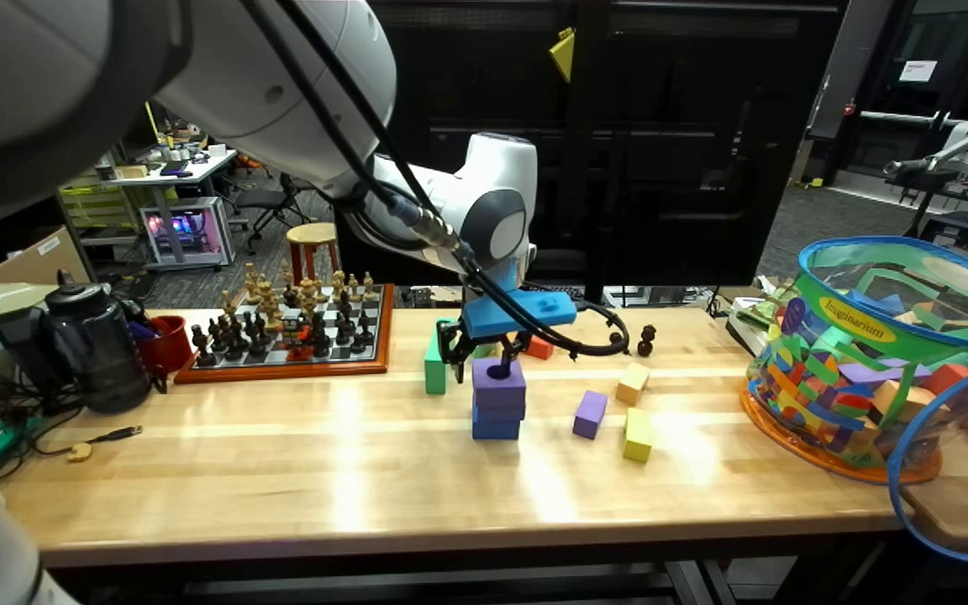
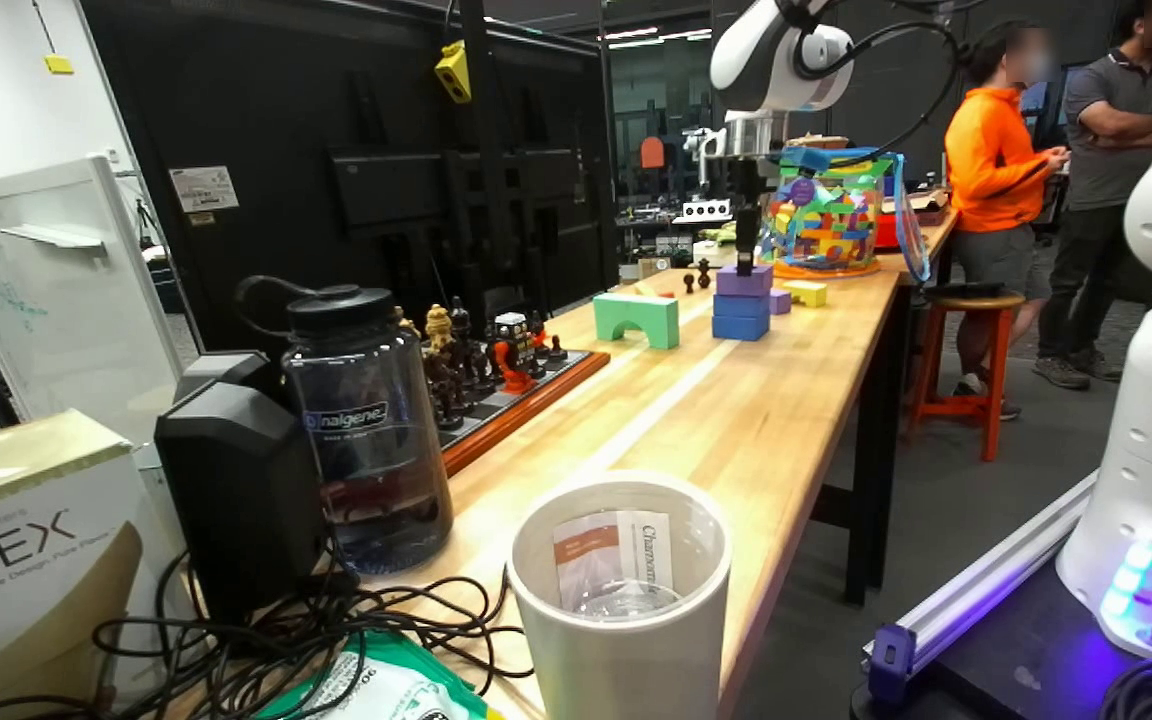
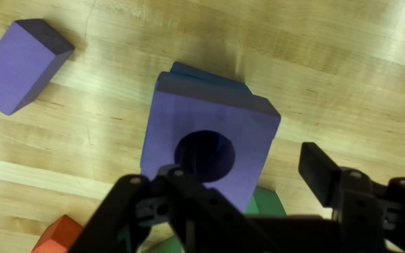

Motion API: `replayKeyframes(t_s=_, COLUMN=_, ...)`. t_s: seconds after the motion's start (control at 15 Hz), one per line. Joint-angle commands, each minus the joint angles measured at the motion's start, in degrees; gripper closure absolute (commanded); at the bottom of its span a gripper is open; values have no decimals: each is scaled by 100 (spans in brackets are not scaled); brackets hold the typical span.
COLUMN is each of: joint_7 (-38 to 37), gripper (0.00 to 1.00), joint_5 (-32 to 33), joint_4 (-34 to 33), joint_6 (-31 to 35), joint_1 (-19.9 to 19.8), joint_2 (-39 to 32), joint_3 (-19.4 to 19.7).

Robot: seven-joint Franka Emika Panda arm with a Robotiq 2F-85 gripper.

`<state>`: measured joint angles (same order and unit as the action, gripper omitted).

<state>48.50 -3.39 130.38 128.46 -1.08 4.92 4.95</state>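
Your claw (image 3: pixel 253 163) stands spread, one finger in or just above the round hole (image 3: pixel 212 157) of the purple block (image 3: pixel 213 114), which already tops two blue rectangular blocks (image 2: pixel 739 305) on the wooden table (image 1: pixel 282 470), while a smaller purple rectangular block (image 3: pixel 16 66) lies unstacked nearby

And there's the chessboard (image 1: pixel 282 370) left of the jaws in an exterior view, the dark bottle (image 1: pixel 102 357) farther out that way, and the block-filled bin (image 1: pixel 858 321) well off to their right!
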Motion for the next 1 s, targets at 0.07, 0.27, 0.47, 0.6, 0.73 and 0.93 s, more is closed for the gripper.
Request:
replayKeyframes(t_s=0.07, joint_7=19, gripper=0, joint_5=13, joint_4=-92, joint_6=-148, joint_1=-22, joint_2=21, joint_3=-24)
replayKeyframes(t_s=0.27, joint_7=-31, gripper=0, joint_5=-17, joint_4=-105, joint_6=-232, joint_1=-22, joint_2=84, joint_3=-26)
replayKeyframes(t_s=0.47, joint_7=-91, gripper=0, joint_5=-63, joint_4=-140, joint_6=-246, joint_1=-34, joint_2=128, joint_3=-13)
replayKeyframes(t_s=0.6, joint_7=-144, gripper=0, joint_5=-147, joint_4=-211, joint_6=-209, joint_1=-65, joint_2=117, joint_3=22)
replayKeyframes(t_s=0.73, joint_7=-239, gripper=0, joint_5=-316, joint_4=-308, joint_6=-156, joint_1=-123, joint_2=118, joint_3=81)
replayKeyframes(t_s=0.93, joint_7=-605, gripper=0, joint_5=-596, joint_4=-497, joint_6=31, joint_1=-237, joint_2=50, joint_3=189)
